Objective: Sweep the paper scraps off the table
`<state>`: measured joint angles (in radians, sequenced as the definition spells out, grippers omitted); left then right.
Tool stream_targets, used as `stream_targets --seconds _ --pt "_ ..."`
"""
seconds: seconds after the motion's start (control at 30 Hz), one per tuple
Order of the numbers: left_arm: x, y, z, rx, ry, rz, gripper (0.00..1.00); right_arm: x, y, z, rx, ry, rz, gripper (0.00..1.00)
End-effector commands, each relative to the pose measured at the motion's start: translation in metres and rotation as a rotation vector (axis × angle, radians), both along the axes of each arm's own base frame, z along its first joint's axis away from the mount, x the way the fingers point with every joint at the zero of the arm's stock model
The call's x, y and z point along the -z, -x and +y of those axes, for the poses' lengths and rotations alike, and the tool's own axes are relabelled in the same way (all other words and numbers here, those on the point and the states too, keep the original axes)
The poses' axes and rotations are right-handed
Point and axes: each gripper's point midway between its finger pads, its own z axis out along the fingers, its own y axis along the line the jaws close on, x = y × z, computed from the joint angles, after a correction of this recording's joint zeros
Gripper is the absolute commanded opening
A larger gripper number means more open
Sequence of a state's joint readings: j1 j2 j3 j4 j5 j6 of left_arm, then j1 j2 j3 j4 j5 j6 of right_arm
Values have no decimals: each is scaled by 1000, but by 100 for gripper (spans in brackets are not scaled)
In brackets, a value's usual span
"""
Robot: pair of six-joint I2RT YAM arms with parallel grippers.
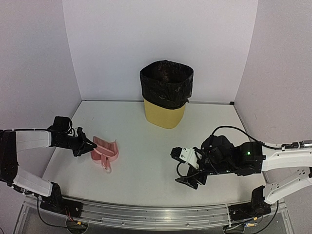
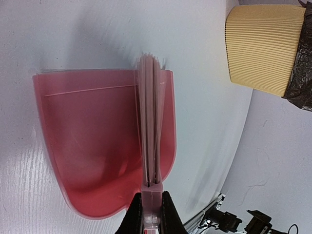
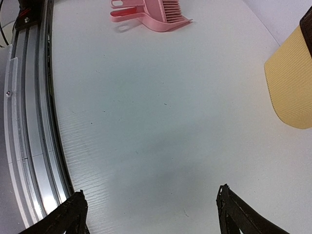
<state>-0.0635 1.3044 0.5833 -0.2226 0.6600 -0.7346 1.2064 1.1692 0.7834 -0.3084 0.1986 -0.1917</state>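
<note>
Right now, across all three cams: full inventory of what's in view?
dustpan: 1, pink, left part of the table, handle toward the near edge
brush: 1, pink, standing in the dustpan
bin: 1, yellow, back centre of the table
bin liner: 1, black, folded over the bin's rim
paper scraps: 0 visible in any view
table: 1, white
rail: 1, metal, along the table's near edge
left hand: 1, black fingers, shut on the brush's end
right hand: 1, black fingers, open, above the table right of centre, holding nothing
</note>
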Motion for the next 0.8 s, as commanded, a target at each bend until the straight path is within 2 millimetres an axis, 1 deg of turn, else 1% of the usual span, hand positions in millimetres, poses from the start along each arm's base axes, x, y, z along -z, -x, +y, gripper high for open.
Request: stream_targets --seconds 0.0,0.1,0.13,0.33,0.47,0.53,0.57,0.63,0.67,0.7,0.73,0.77 --pt "-4 -6 6 -58 -7 -39 7 -17 -5 10 12 -38 -10 88" --pt "0 -3 7 -65 -2 -31 9 -16 -6 10 13 -37 -11 88" --pt "2 -2 7 -68 0 -24 10 -17 -6 11 14 -37 -10 88" --pt "1 2 9 -74 -20 -20 32 -18 -6 10 19 -42 -9 88" --pt "-6 2 18 -92 -76 -31 43 -17 -7 10 22 -41 -7 88" --pt "-13 1 21 -101 -102 -38 50 -17 -7 10 23 -40 -6 88" --pt "-16 1 24 -106 -119 -38 55 -17 -7 10 25 -39 -8 88" --pt "-26 -2 31 -124 -166 -53 70 -17 -9 10 37 -39 -12 88" --pt "-31 -3 36 -137 -194 -58 84 -19 -12 9 55 -41 -17 89" --pt "-36 -4 40 -148 -219 -61 92 -20 -15 8 77 -42 -26 90" --pt "-41 -4 44 -158 -242 -62 98 -21 -19 6 100 -42 -36 90" --pt "-47 -5 48 -168 -263 -72 100 -22 -24 4 136 -43 -43 93"
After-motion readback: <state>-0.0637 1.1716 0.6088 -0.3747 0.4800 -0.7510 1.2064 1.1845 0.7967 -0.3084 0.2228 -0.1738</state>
